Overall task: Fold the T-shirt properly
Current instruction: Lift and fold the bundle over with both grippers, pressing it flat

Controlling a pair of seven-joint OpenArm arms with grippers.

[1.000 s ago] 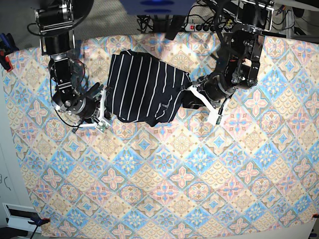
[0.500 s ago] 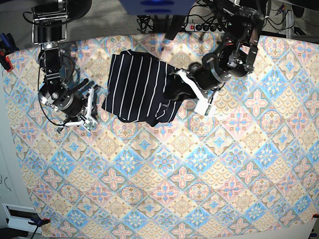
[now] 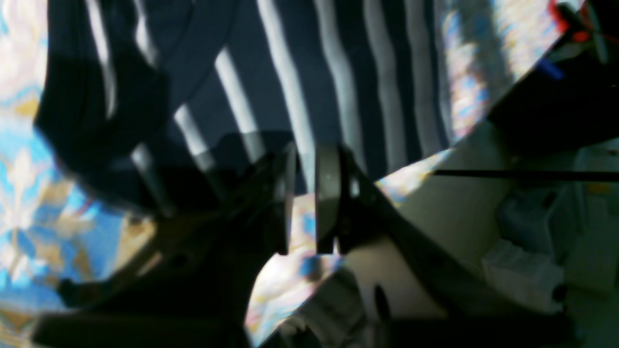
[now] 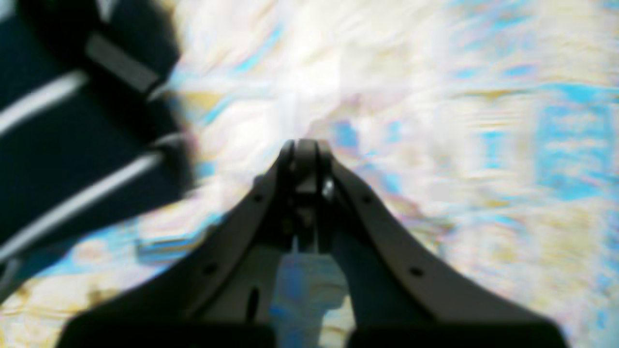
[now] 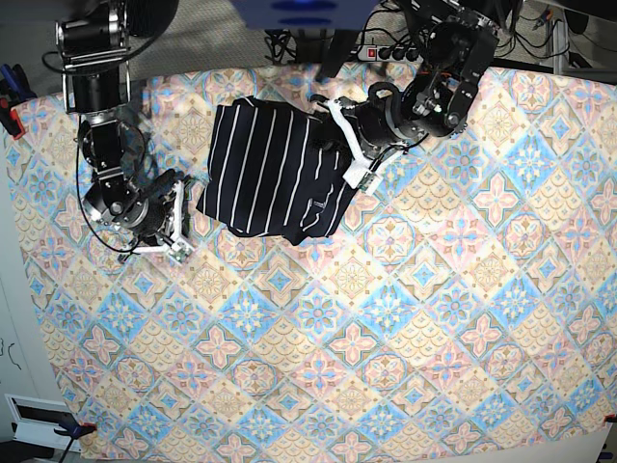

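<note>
The dark striped T-shirt [image 5: 270, 169] lies partly folded on the patterned tablecloth [image 5: 386, 318], at the back and left of centre. My left gripper [image 5: 339, 143] hovers at the shirt's right edge. In the left wrist view, that gripper [image 3: 305, 193] shows only a narrow gap between its jaws, with nothing in it; the striped cloth [image 3: 314, 72] lies beyond the tips. My right gripper [image 5: 181, 224] sits just off the shirt's lower left corner. The right wrist view shows it [image 4: 304, 145] shut and empty, with the shirt [image 4: 58, 145] to the left.
A power strip [image 5: 395, 53] and cables lie behind the table's back edge. Red clamps [image 5: 10, 116] [image 5: 85, 427] hold the cloth at the left edge. Both wrist views are blurred.
My left gripper has swung up and left along the shirt's right edge while its jaws narrowed. The right gripper has backed leftward off the shirt's left edge.
</note>
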